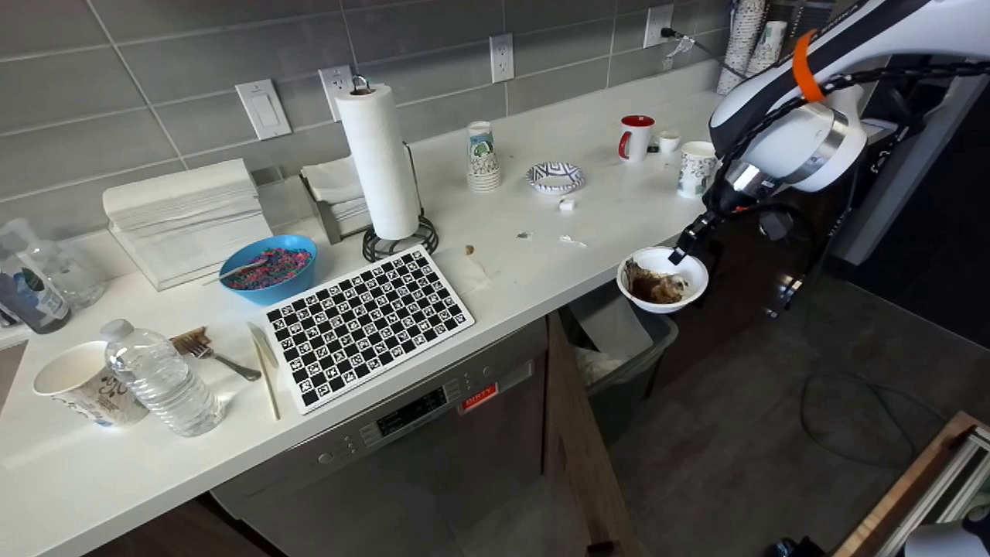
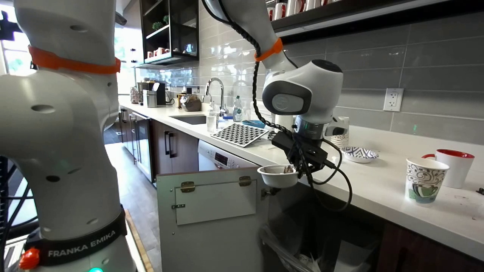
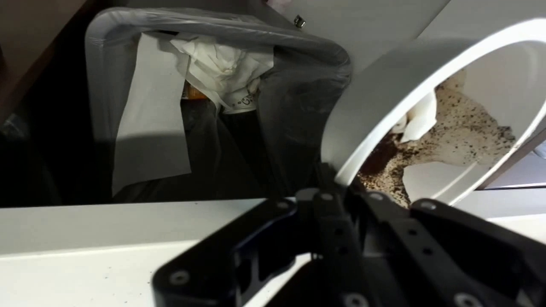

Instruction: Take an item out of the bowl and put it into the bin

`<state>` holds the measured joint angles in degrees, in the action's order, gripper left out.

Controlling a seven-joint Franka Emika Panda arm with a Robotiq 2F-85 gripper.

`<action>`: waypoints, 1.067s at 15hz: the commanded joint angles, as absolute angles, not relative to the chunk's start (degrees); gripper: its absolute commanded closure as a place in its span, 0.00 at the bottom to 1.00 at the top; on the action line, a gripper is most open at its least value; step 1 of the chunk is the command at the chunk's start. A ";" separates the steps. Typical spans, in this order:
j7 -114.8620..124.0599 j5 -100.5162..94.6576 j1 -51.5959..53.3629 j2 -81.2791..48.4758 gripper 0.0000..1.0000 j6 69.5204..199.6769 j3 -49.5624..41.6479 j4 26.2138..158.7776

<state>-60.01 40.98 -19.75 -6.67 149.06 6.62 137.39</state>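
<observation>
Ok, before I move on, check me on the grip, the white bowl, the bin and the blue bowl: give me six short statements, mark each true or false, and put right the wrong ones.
1. The gripper holds the white bowl by its rim. True.
2. The white bowl is empty. False: brown contents lie inside it.
3. The bin has crumpled paper in it. True.
4. The cupboard around the bin is shut. False: its door stands open.
5. The blue bowl stands on the counter. True.
6. The white bowl is upside down. False: its open side faces up.
</observation>
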 commanded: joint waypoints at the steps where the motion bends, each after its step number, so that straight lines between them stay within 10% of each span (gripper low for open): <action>1: -64.96 48.35 -16.94 -2.79 0.98 143.75 1.94 137.80; 16: -44.57 49.98 -12.36 -16.46 0.98 156.09 -2.89 120.43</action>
